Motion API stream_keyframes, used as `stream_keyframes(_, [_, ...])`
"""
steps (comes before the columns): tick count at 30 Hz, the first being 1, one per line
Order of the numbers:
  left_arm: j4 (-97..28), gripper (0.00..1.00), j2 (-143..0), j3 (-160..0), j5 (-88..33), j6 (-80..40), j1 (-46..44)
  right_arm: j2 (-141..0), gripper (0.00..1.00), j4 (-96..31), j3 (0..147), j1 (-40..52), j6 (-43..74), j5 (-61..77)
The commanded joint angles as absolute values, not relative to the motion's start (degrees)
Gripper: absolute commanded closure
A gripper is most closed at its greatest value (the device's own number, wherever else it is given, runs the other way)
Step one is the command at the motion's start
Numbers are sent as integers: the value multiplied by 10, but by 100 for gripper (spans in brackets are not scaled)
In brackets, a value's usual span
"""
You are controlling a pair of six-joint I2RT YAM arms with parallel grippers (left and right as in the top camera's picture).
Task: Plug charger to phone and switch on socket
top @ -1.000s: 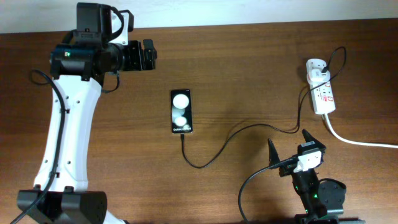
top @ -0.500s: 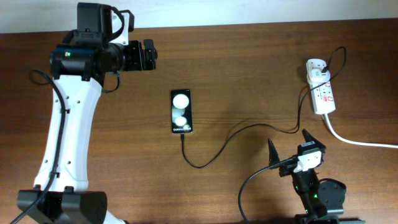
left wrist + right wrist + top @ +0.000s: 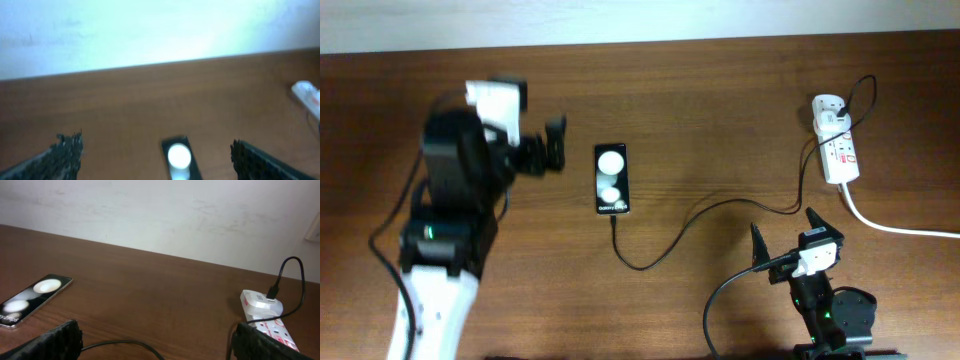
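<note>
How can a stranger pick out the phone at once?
On the brown table, look left of centre. The phone lies flat there, a small black rectangle. Only it shows two white round spots; the charger by its lower end is a thin cable.

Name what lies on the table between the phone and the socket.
Only the charger, its thin black cable curving from the phone toward the socket; the overhead view shows it.
</note>
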State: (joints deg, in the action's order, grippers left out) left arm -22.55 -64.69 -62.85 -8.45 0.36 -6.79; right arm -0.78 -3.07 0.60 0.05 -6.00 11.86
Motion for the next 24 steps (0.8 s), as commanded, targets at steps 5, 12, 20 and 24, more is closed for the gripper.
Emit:
stream_keyframes(5, [4, 1, -419, -307, -96, 76, -70, -2, 1, -35, 3, 4, -56, 122])
stream_keyframes(12, [57, 1, -235, -127, -93, 138, -69, -2, 1, -35, 3, 4, -56, 122])
stream_keyframes(20, [69, 1, -82, -9, -94, 138, -32, -2, 1, -35, 3, 4, -56, 122])
stream_keyframes(24, [14, 1, -43, -5, -88, 138, -32, -2, 1, -35, 3, 4, -56, 122])
